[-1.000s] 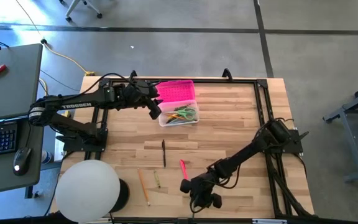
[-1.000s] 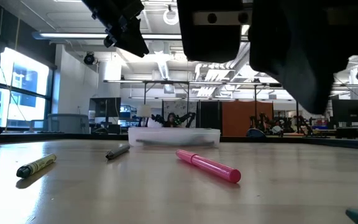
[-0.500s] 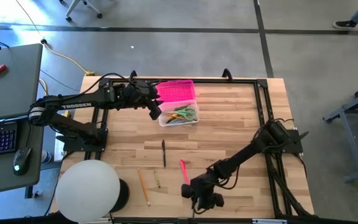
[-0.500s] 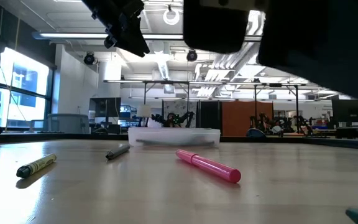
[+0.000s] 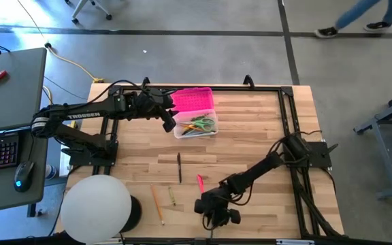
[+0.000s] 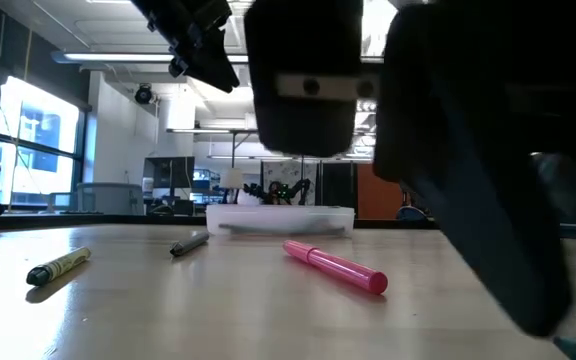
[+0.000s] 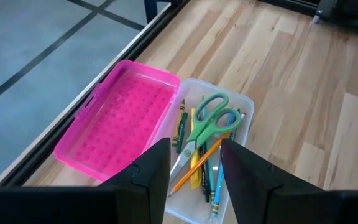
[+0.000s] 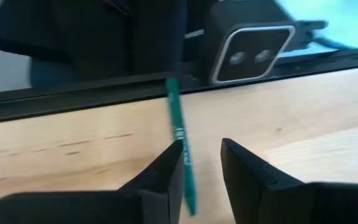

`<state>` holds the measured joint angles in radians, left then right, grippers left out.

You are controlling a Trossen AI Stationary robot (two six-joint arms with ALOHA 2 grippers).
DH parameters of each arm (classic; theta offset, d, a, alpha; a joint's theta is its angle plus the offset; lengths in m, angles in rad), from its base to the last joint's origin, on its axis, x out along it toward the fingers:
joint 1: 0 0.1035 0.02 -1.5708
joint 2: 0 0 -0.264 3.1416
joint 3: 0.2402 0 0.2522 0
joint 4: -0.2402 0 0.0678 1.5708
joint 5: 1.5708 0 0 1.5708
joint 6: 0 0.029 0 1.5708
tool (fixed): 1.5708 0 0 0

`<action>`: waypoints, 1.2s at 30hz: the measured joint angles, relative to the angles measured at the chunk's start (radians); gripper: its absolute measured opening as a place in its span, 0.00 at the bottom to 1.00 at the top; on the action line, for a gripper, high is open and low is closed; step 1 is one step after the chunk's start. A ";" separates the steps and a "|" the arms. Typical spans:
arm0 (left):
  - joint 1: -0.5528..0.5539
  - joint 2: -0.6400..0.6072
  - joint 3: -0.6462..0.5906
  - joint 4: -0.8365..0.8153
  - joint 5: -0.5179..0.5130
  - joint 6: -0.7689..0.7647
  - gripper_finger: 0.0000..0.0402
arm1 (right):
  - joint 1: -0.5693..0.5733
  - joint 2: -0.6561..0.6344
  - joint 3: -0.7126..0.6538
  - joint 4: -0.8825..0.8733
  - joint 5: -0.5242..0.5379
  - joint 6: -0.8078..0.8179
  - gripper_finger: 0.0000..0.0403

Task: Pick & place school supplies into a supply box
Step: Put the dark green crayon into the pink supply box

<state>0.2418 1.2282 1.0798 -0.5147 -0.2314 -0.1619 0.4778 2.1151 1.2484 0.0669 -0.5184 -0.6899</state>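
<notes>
From above, the left gripper point(image 5: 169, 120) hangs at the near-left corner of the supply box point(image 5: 194, 126), whose pink lid point(image 5: 194, 100) lies flung open toward the far edge, while the right gripper point(image 5: 218, 216) sits low at the table's near edge, just beside the pink pen point(image 5: 201, 184); a black pen point(image 5: 179, 165), an orange pencil point(image 5: 157, 203) and a yellow-green marker point(image 5: 171, 197) lie loose between them. At table height the pink pen point(image 6: 336, 267) rests well apart from the clear box point(image 6: 280, 218), and the right arm's dark bulk blocks much of the scene, so a sweep could roll that pen away. Past the left gripper's spread, empty fingers point(image 7: 151, 171), the box already holds green scissors point(image 7: 209, 121) and crayons; a drop onto that pile might bounce out. Past the right gripper's fingers point(image 8: 164, 175), a green pencil point(image 8: 180, 147) lies flat on the table below them near the table's rail; they don't pinch it yet, and a loose hold would let it slip or swing on the way over.
</notes>
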 joint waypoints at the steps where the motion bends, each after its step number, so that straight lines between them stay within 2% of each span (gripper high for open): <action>1: 0.000 0.000 0.000 -0.004 0.005 0.000 0.43 | -0.001 0.000 0.000 -0.009 -0.014 -0.002 0.21; 14: 0.000 0.000 0.000 -0.009 0.005 0.012 0.43 | -0.021 0.004 0.000 -0.018 -0.056 -0.095 0.17; 19: 0.000 0.000 0.000 -0.008 0.005 0.027 0.43 | -0.027 0.064 0.000 0.021 -0.139 -0.063 0.17; 26: 0.000 0.000 0.000 -0.012 0.004 0.034 0.43 | -0.067 0.095 0.002 0.018 -0.189 -0.135 0.16; 32: 0.000 0.000 0.000 -0.033 0.004 0.044 0.43 | -0.101 0.097 0.003 -0.029 -0.208 -0.122 0.03; 36: 0.000 0.000 0.000 -0.063 0.001 0.053 0.43 | -0.120 0.096 0.003 -0.101 -0.252 -0.127 0.03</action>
<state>0.2420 1.2282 1.0798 -0.5774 -0.2306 -0.1085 0.3574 2.2108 1.2518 -0.0338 -0.7708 -0.8173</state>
